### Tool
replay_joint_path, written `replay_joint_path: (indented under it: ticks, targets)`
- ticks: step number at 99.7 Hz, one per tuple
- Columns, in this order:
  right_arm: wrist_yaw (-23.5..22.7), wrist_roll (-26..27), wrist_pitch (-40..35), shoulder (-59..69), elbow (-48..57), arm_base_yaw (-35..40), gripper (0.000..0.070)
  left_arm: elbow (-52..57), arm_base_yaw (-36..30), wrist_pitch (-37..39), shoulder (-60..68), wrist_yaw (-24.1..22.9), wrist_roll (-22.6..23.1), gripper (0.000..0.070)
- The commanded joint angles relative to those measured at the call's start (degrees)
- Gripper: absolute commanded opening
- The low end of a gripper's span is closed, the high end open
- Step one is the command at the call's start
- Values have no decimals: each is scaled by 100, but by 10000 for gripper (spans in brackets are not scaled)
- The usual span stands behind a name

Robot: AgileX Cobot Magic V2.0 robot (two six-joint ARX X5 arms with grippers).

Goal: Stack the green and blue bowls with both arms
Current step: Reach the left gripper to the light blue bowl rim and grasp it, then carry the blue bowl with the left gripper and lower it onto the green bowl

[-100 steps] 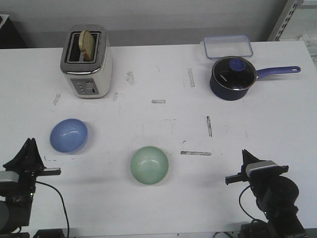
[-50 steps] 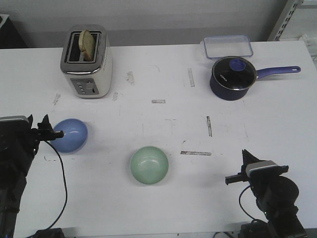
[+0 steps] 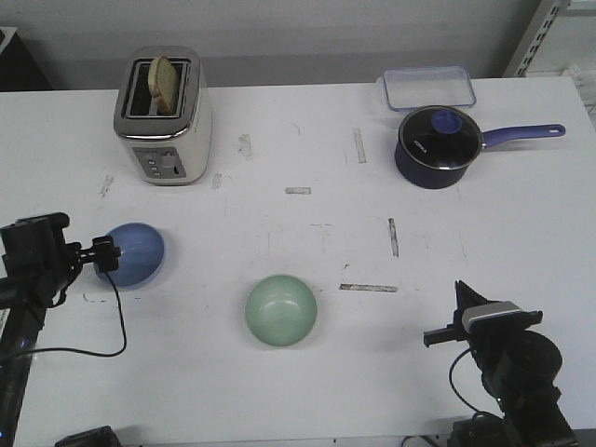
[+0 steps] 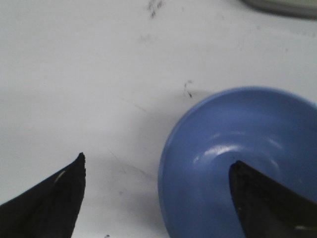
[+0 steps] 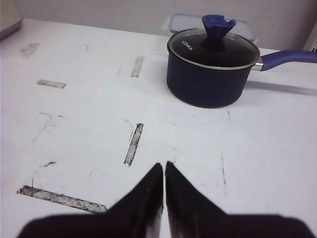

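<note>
The blue bowl sits upright at the table's left; it fills part of the left wrist view. My left gripper is open and well above the bowl's near-left rim: one finger is over the bowl's inside, the other is outside over the table. The green bowl sits upright and alone near the front middle. My right gripper is shut and empty at the front right, its fingertips pointing over bare table toward the saucepan.
A toaster with a slice of bread stands at the back left. A dark navy saucepan with a lid and long handle and a clear lidded box are at the back right. Tape marks dot the table.
My left arm has swung up from the front-left corner to the blue bowl and lowered toward its rim, but is still well above it. The bowls and the right arm have not moved.
</note>
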Motion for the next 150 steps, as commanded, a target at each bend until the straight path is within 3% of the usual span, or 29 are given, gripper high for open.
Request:
replay_joint_path:
  ticks: [1,37,53,54,68,80,103,130,142,150]
  targets:
    - [2,35,59,4,9,4,0,83,33,-76,286,120,-87,548]
    - [2,35,61,4,9,4,0,83,33,-109,1073,120,-192,503]
    - [2,35,61,4,9,4,0,83,33,-74,1069,120,-192,221]
    - [2,35,61,4,9,4,0,83,33,-68,1069,120,-192,135]
    - [2,35,61,4,9,4,0,83,33,-31,1067,118,-192,0]
    - [4,35,61,4,9,4,0,83,33,61,1064,120,-205,0]
    - [2,35,61,4,9,4,0,409,22,81,918,197,-643,0]
    - [2,35,61,4,9,4,0,1226,-195,46,457,977,-994,0]
    - [2,35,61,4,9,4,0,1486,-566,50,225,1386,-1097,0]
    - [2,35,61,4,9,4,0,1528,-942,52,63,1414,-1095,0]
